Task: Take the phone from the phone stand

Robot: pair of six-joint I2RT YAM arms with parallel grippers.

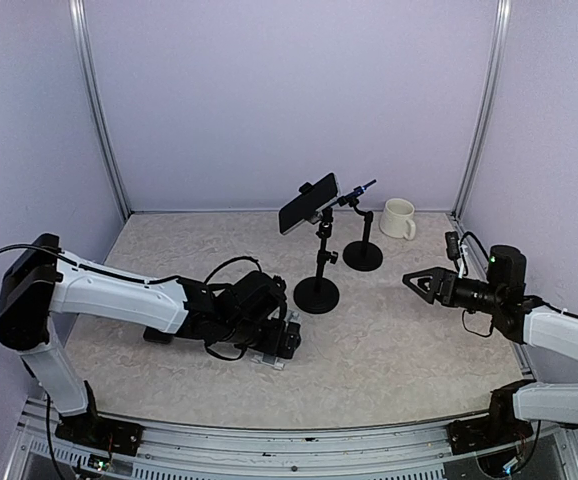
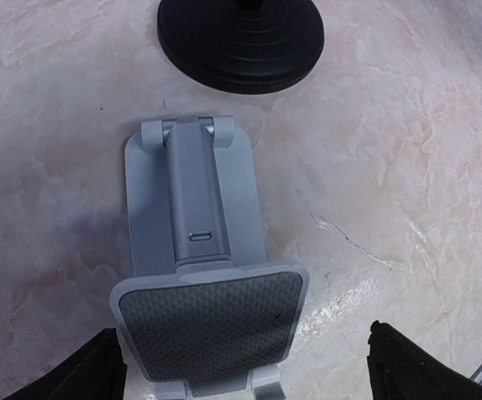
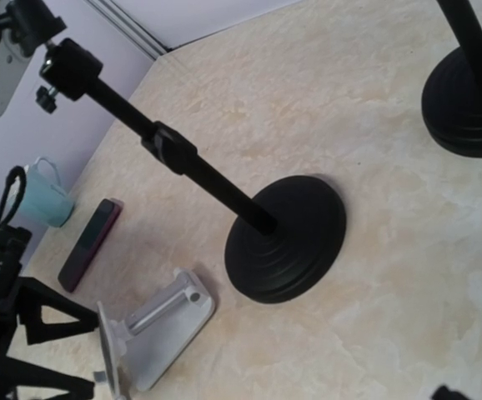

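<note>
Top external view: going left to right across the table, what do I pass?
In order: dark phone lying flat → grey phone stand → tall black stand → shorter black stand → white mug.

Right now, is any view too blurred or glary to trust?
Top external: evenly lit, sharp, soft shadows. Left wrist: grey stand crisp, own fingertips dark and blurred, mild sheen on the table. Right wrist: black stand base sharp, frame tilted.

The top external camera views the whole tabletop (image 1: 409, 340) from above its near edge. The left wrist camera faces down, close over the grey phone stand (image 2: 195, 200). The right wrist camera looks leftward from the right edge, sharing that stand.
</note>
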